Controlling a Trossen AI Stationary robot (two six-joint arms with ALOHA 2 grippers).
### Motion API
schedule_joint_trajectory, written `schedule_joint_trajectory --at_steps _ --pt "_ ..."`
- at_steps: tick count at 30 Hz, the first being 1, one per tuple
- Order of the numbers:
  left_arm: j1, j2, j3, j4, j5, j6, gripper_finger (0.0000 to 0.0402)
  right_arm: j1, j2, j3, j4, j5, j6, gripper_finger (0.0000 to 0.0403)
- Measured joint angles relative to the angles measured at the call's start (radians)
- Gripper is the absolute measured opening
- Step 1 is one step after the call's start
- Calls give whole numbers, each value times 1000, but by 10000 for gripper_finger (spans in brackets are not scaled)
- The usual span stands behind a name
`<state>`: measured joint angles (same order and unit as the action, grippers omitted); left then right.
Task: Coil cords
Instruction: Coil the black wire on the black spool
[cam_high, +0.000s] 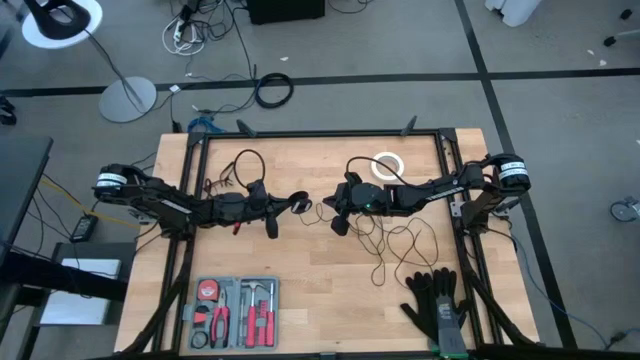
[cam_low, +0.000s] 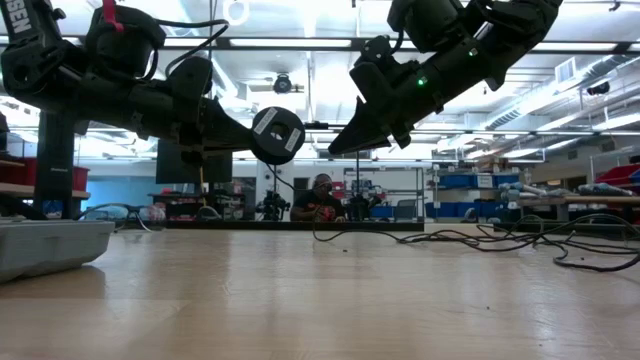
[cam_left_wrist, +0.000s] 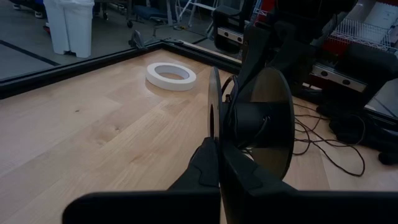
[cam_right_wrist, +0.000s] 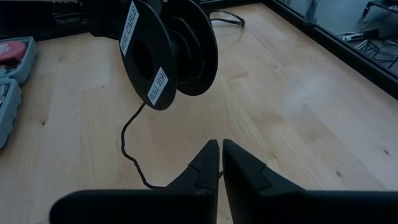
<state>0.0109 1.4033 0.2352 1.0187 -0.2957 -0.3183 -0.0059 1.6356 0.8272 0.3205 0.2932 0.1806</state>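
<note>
A round black spool (cam_low: 277, 135), with white labels on one flange (cam_right_wrist: 142, 59), hangs above the middle of the table. My left gripper (cam_left_wrist: 219, 149) is shut on it, reaching in from the table's left. A thin black cord (cam_right_wrist: 127, 146) drops slack from the spool and runs to loose loops (cam_high: 400, 245) lying on the table's right half. My right gripper (cam_right_wrist: 220, 144) is shut just right of the spool, slanting down toward it. The cord passes under its fingers. My left gripper pinches the rim of the spool's nearer flange (cam_left_wrist: 214, 127) between its two fingers, which come almost level from the table's left. The spool is lifted clear of the table, its flanges upright, and the cord hangs slack below it. My right gripper: the cord (cam_right_wrist: 148, 182) disappears behind one finger, and I cannot tell whether it touches.
A white tape ring (cam_high: 388, 166) lies at the far side near the right arm. Black gloves (cam_high: 435, 305) lie at the near right, and a tool tray (cam_high: 235, 312) at the near left. Another dark cable (cam_high: 240, 165) lies at the far left.
</note>
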Motion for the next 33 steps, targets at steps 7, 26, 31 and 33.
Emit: schedule_joint_trajectory --at_steps 7,26,31,33 --pt "0 0 0 1 -6 -14 0 0 0 0 0 0 0 23" --pt "0 0 0 9 -6 -56 0 -1 0 1 187 -29 59 23" --pt "0 0 0 8 -7 -55 0 6 0 1 74 -33 53 23" --pt "0 0 0 7 -7 -54 0 8 0 1 28 -33 53 23"
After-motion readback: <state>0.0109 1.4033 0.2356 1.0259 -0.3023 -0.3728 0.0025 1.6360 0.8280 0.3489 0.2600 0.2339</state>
